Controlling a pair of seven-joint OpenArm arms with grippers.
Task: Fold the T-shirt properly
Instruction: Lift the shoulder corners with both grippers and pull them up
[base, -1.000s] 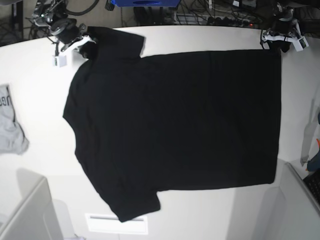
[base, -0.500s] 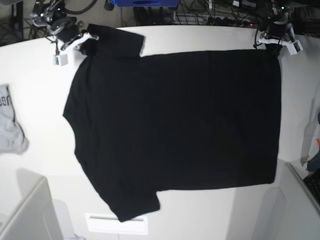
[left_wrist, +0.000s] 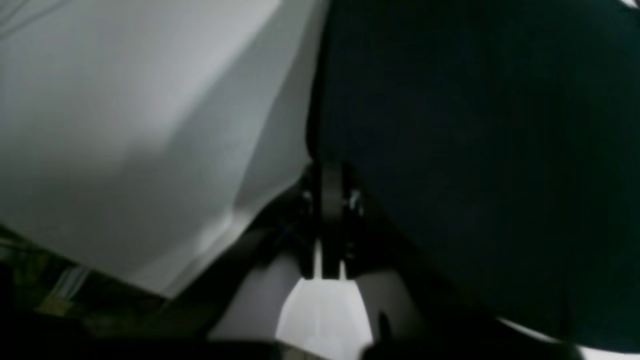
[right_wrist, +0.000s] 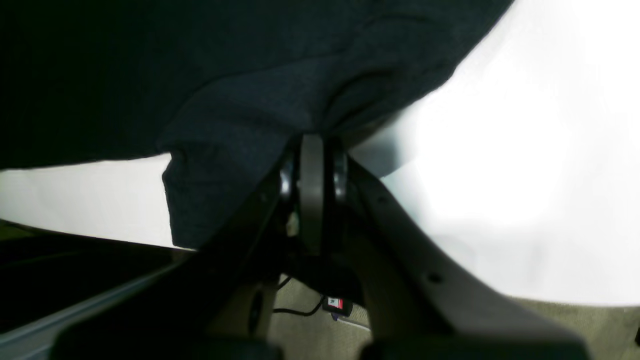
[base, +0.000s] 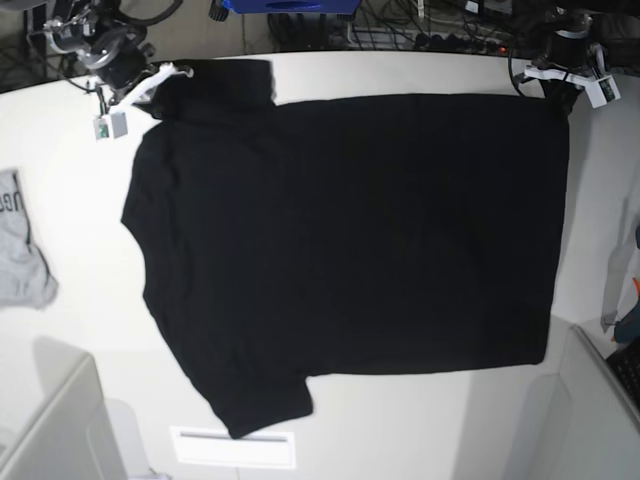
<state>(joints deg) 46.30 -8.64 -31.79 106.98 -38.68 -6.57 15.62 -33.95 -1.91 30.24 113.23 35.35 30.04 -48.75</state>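
The black T-shirt (base: 350, 230) lies spread flat on the white table (base: 80, 150), plain side up, with its sleeves at the left of the base view. My right gripper (base: 160, 85) is at the far left sleeve, shut on a bunched fold of the T-shirt (right_wrist: 225, 100), its jaws (right_wrist: 312, 145) pressed together. My left gripper (base: 563, 95) is at the far right hem corner. In the left wrist view the left gripper (left_wrist: 324, 172) stands shut right on the edge of the T-shirt (left_wrist: 475, 150).
A small grey garment (base: 20, 250) lies at the table's left edge. White bins stand at the near left (base: 60, 430) and near right (base: 600, 400) corners. A white label (base: 235, 448) sits near the front edge. Cables (base: 420, 30) crowd the space behind the table.
My left gripper has shut on the far right hem corner. My right gripper has drawn the sleeve left and back, and the whole shirt has shifted slightly toward the back.
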